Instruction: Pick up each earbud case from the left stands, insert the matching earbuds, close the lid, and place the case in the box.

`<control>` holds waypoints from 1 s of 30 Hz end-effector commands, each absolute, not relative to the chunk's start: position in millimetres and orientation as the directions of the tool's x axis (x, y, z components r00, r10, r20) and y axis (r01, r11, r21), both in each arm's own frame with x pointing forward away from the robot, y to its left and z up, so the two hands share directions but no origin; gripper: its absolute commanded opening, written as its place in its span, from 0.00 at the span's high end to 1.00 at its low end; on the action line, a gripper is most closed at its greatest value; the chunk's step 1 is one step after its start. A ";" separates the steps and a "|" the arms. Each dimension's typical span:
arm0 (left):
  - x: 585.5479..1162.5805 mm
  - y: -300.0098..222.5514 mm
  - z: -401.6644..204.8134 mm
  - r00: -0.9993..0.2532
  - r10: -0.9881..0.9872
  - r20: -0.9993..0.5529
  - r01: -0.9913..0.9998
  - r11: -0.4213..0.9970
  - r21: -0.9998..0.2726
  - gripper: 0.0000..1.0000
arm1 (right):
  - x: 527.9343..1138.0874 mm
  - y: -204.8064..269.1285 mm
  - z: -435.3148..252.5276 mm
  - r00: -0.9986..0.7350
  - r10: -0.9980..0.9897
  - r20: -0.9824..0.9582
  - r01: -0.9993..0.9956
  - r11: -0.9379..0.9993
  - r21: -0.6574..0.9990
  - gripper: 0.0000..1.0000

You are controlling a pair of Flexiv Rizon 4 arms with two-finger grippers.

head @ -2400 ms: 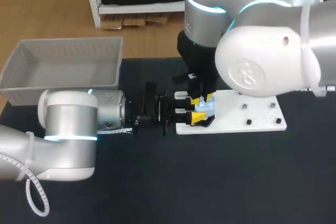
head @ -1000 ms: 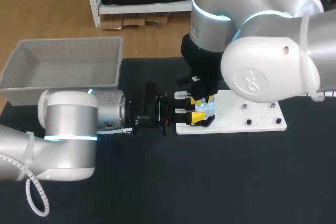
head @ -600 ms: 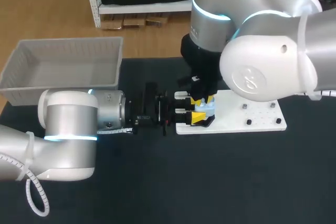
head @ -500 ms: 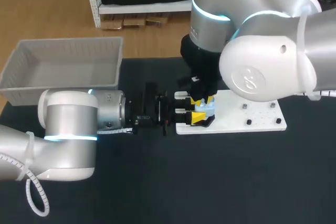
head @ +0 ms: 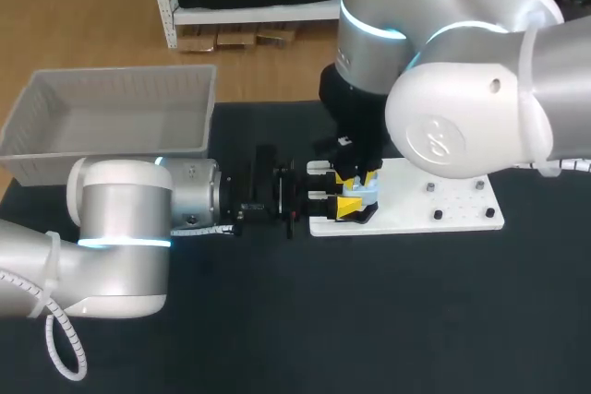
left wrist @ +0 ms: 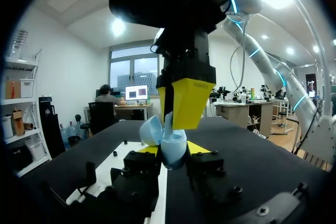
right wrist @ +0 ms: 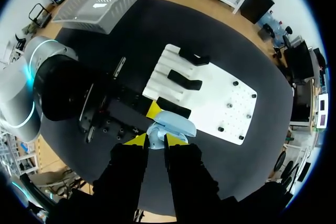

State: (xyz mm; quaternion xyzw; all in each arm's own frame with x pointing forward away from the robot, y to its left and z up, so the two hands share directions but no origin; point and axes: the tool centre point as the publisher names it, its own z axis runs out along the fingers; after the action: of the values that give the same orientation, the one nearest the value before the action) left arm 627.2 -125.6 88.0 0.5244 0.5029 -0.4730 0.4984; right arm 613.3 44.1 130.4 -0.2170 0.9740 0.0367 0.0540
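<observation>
- Left gripper pinches a pale blue, rounded plastic earbud case. One yellow tip is against each side of the case base.
- The case lid is open and tilted back, to the side of the base in the left wrist view.
- The left arm comes in low and level from the table's left. It holds the case in the air just over the left edge of a flat white mounting board.
- Right gripper points straight down directly over the case. Its fingers are nearly together, pinching a small pale blue earbud.
- The earbud sits at the open mouth of the case. I cannot tell whether it is fully seated.
- In the left wrist view, one of the right gripper's broad yellow tips hangs just above the case, about touching the lid.
- Three short black stands sit in a row along the board's left end. The nearest one is right beside the held case.
- Small black pegs dot the right part of the board, well apart from the grippers.
- Grey slatted plastic box sits at the far left corner of the black table, well apart from the case.
</observation>
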 end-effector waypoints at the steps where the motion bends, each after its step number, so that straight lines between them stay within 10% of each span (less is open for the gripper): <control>1: 625.9 -126.3 87.9 0.049 0.056 -0.997 0.999 0.010 0.049 1.00 | 615.9 44.4 128.9 -0.899 -0.422 -0.114 -0.430 0.902 0.049 1.00; 11: 625.9 -126.3 87.9 0.049 0.056 -0.997 0.999 0.010 0.049 1.00 | 616.6 45.2 126.5 -0.895 -0.436 -0.096 -0.442 0.896 0.045 1.00; 17: 625.9 -126.3 87.9 0.049 0.056 -0.997 0.999 0.010 0.049 1.00 | 613.3 46.4 132.3 -0.887 -0.450 -0.100 -0.457 0.888 0.056 0.20; 20: 625.9 -126.3 87.9 0.049 0.056 -0.997 0.999 0.010 0.049 1.00 | 608.9 46.8 141.2 -0.881 -0.460 -0.110 -0.470 0.879 0.084 0.02; 30: 625.9 -126.3 87.9 0.049 0.056 -0.997 0.999 0.010 0.049 1.00 | 616.3 33.7 170.3 -0.895 -0.418 -0.158 -0.436 0.894 0.104 0.00</control>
State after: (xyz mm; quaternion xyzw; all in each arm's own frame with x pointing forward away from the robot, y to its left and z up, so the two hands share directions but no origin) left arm 627.4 -125.5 88.0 0.5243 0.5030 -0.4729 0.4985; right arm 617.2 43.9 166.7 -0.2290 0.9694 0.0670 0.0575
